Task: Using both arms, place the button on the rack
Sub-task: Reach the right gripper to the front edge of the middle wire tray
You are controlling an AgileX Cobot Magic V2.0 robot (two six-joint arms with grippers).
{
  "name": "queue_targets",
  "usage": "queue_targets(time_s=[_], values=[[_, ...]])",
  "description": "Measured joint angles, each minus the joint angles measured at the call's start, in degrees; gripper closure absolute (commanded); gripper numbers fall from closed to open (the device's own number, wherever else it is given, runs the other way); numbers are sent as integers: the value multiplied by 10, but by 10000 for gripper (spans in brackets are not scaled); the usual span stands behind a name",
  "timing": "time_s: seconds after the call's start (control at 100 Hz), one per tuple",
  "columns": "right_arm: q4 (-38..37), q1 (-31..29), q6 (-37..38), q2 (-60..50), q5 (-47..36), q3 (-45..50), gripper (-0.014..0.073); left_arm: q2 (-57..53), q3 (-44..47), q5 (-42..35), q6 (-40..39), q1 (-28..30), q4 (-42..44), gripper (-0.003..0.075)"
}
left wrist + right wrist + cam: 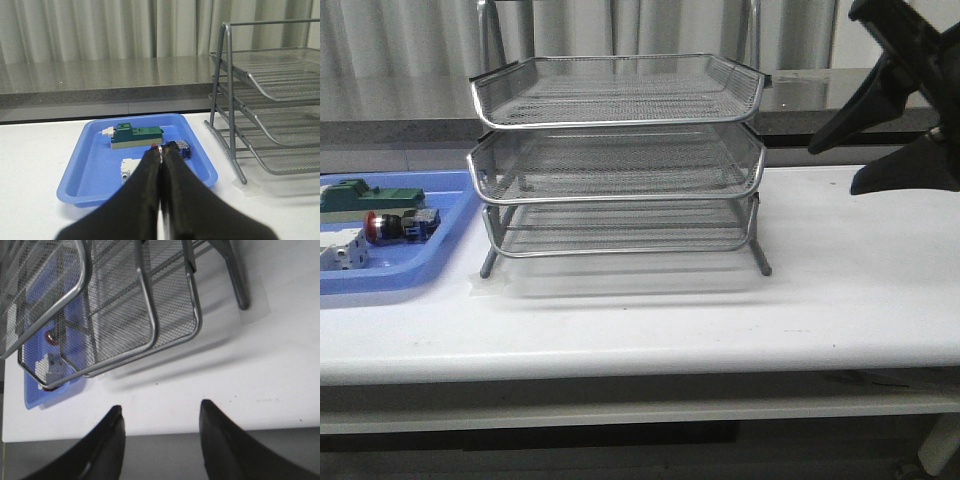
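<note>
Button (pixel 382 226) sits in the blue tray (pixel 410 275) at the left end of the white table (pixel 720 310), lying on its side. Red domed head points left in the front view, then a thin silver ring, a short black body, and a blue block at the back end. Small part, much smaller than the tray. In the front view it lies between the green block (pixel 370 195) behind it and the white block (pixel 342 254) in front of it, near both; contact with either can't be judged.

In the left wrist view the button (pixel 172 148) is mostly hidden behind the fingertips: only a speck of red, some black and the blue end show.

Rack (pixel 620 150): silver wire mesh, three stacked tiers with shiny rims, thin metal legs, standing mid-table just right of the tray. All three tiers look bare in the front view.

Left gripper (pixel 160 156): black fingers pressed together, tips meeting, nothing between them. It is held level, well short of the tray, tips lined up with the button but apart from it. It isn't visible in the front view.

Right gripper (pixel 160 415): fingers part open, nothing held. It hovers over bare table near the rack's front corner, apart from the rack (pixel 125 305). Through the mesh the tray (pixel 45 390) is visible, with a faint red spot in it, too unclear to identify. In the front view the right arm (pixel 900 100) sits high at the right edge, above the table.
</note>
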Motion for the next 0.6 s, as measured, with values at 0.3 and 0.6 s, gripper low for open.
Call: queue_targets(time_s=[0.3,0.6], values=[[158,0,-135,107,46,-45,232,0,0,0,0,0,0,741],[165,0,-141,184,73,-104,232,0,0,0,0,0,0,741]])
